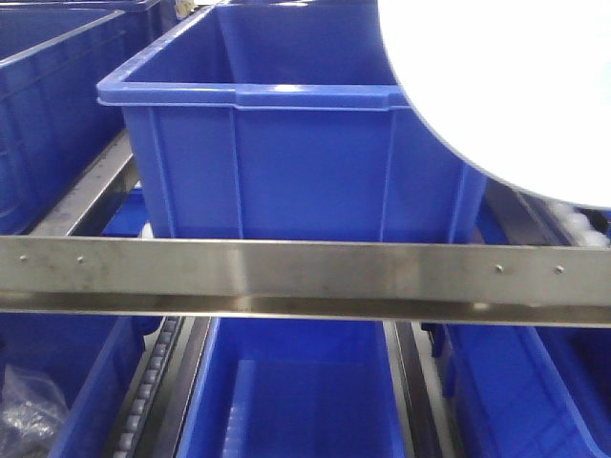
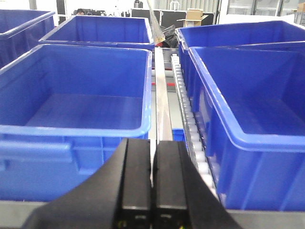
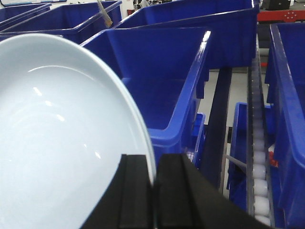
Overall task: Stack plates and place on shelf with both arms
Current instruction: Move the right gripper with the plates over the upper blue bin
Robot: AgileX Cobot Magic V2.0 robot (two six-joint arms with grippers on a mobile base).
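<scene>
The right gripper (image 3: pixel 153 200) pinches the plate (image 3: pixel 62 143) by its thin rim — glossy, stiff, likely slippery — above the shelf (image 1: pixel 305 272), near a blue crate (image 3: pixel 162 90). The left gripper (image 2: pixel 152 191) is clenched, empty.

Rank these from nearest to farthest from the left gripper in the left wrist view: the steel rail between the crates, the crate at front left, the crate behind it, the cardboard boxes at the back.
From the left gripper:
1. Steel rail, straight ahead, centre.
2. Front-left crate, just left; near wall about as close as the rail.
3. Rear crate, behind it, left of centre.
4. Cardboard boxes, far background, right of centre.
</scene>
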